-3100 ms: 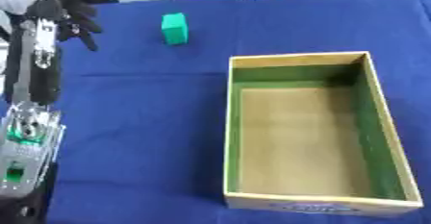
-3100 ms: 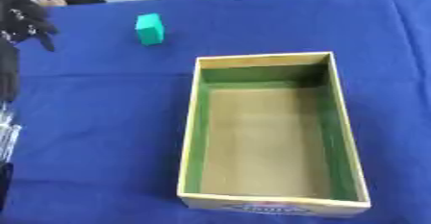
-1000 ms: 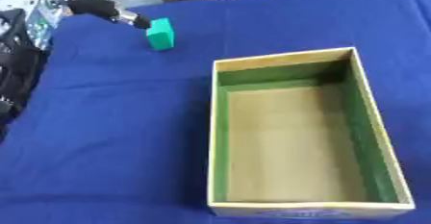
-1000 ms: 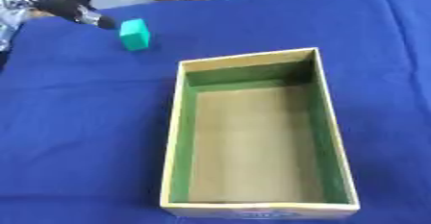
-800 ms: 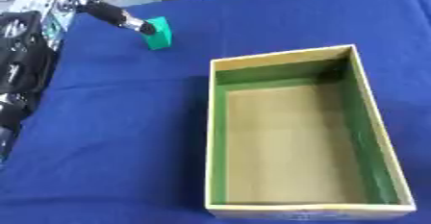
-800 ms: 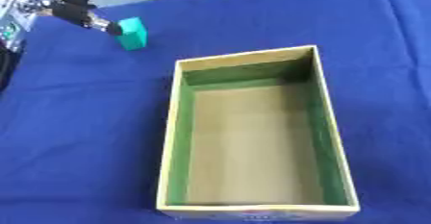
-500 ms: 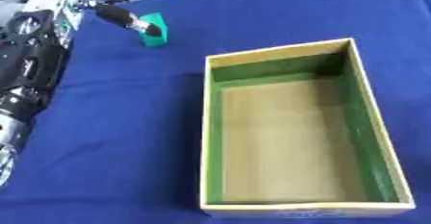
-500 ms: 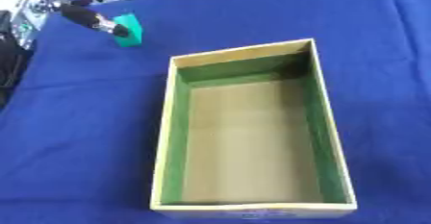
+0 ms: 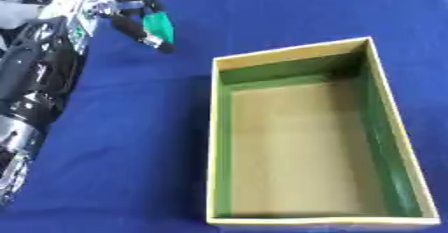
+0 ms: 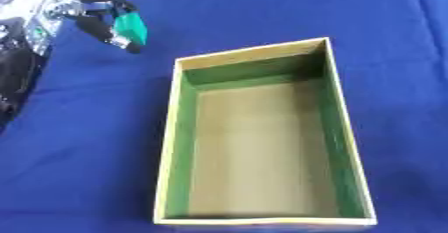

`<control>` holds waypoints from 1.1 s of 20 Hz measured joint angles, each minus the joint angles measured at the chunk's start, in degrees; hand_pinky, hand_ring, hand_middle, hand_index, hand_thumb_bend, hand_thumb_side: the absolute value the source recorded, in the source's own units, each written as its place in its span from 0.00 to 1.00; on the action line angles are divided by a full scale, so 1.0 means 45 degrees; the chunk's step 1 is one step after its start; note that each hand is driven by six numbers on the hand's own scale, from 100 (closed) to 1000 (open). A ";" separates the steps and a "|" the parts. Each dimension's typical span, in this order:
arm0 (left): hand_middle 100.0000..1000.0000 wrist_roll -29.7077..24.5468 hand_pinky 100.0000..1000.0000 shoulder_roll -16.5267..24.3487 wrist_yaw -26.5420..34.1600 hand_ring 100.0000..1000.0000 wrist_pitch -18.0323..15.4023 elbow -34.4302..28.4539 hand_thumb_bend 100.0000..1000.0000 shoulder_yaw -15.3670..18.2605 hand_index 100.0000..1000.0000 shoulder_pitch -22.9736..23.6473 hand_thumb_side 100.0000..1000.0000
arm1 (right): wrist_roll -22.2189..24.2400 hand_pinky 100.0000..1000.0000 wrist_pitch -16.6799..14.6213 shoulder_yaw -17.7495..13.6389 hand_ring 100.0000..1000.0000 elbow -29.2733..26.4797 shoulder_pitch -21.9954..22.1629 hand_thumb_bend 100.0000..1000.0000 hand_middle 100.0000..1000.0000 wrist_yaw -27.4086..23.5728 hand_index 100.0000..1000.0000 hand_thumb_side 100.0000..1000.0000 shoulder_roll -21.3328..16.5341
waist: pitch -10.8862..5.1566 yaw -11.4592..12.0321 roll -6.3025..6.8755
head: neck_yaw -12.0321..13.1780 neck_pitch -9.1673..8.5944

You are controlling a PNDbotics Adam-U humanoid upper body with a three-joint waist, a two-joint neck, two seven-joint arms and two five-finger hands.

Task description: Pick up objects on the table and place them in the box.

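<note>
1. The left hand (image 9: 112, 12) reaches in from the upper left, its dark fingers (image 9: 144, 32) and thumb closed round a small green block (image 9: 159, 25).
2. The fingers cover much of the block's near-left side; only its right face and top show, so its full shape is hard to make out. I cannot tell whether it rests on the cloth or is lifted.
3. The left arm (image 9: 31, 92) runs down the left edge and is cut off there.
4. The right hand shows in neither view.
5. The box (image 9: 218, 142), wooden-rimmed with green inner walls, lies on the blue tablecloth (image 9: 131, 142) just beside the block; its near rim is in full view below.
</note>
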 measured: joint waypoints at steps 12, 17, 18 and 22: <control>0.89 0.0581 0.61 0.0008 -0.0316 0.80 0.0335 -0.0016 0.35 0.0206 1.00 -0.0088 0.70 | 0.0082 0.72 0.0045 0.0070 0.80 0.0000 -0.0047 0.00 0.64 -0.0004 0.75 0.88 -0.0095 | 0.0152 -0.0136 0.0130 | 0.0106 -0.0173; 0.89 0.0642 0.61 0.0073 -0.0284 0.80 0.0442 -0.0013 0.20 0.0288 1.00 -0.0088 0.63 | 0.0122 0.72 0.0049 0.0072 0.80 0.0000 0.0006 0.00 0.64 -0.0005 0.75 0.88 -0.0101 | 0.0180 -0.0109 0.0153 | 0.0091 -0.0210; 0.89 0.0595 0.61 0.0120 -0.0221 0.79 0.0478 0.0003 0.23 0.0319 1.00 -0.0085 0.64 | 0.0124 0.72 0.0049 0.0072 0.80 0.0000 0.0021 0.00 0.64 -0.0005 0.75 0.88 -0.0104 | 0.0180 -0.0101 0.0169 | 0.0084 -0.0210; 0.88 -0.0002 0.62 0.0230 0.0276 0.80 0.0566 0.0098 0.30 0.0369 1.00 -0.0075 0.65 | 0.0127 0.72 0.0053 0.0072 0.80 0.0000 0.0035 0.00 0.64 -0.0005 0.75 0.88 -0.0120 | 0.0180 -0.0030 0.0213 | 0.0044 -0.0211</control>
